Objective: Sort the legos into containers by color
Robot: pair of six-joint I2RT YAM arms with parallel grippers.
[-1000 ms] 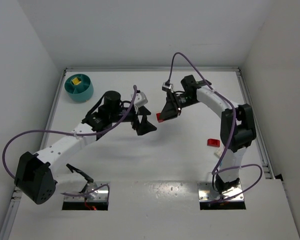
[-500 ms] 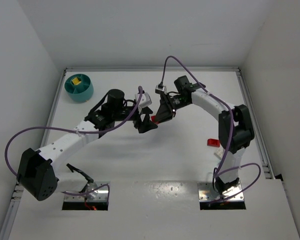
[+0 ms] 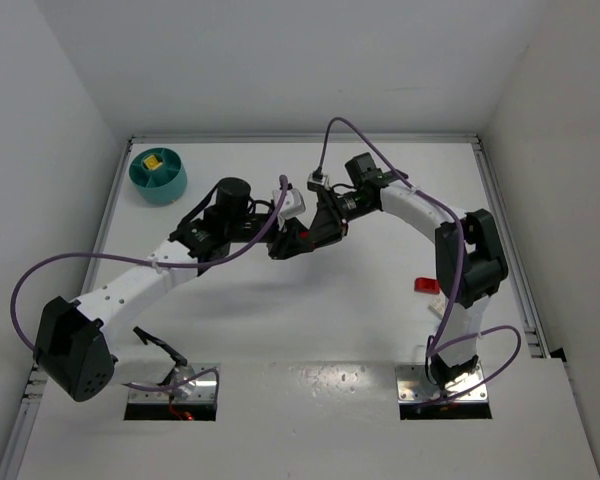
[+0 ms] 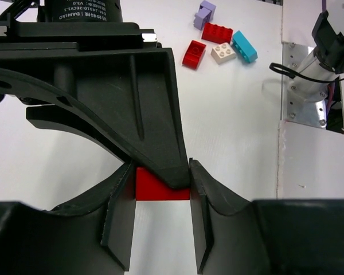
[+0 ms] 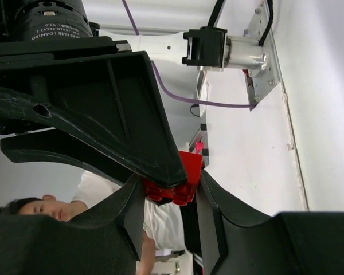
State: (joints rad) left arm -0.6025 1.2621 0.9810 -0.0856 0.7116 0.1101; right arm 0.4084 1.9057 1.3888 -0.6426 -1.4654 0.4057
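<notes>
- The left tool (image 4: 160, 172) is closed on a red lego (image 4: 162, 185), with a pad pressed against each side of it.
- The same red lego is gripped from the opposite end by the right tool (image 5: 171, 180), so the two tools are met tip to tip above the surface (image 3: 360, 330).
- A teal bowl (image 3: 168, 187) is seen well apart from both tools, beyond the left tool's outer side; a yellow lego (image 3: 160, 163) is held in it.
- Loose legos (image 4: 217, 32) in red, purple, white and cyan are clustered on the surface, well apart from the right tool, towards its arm's base.
</notes>
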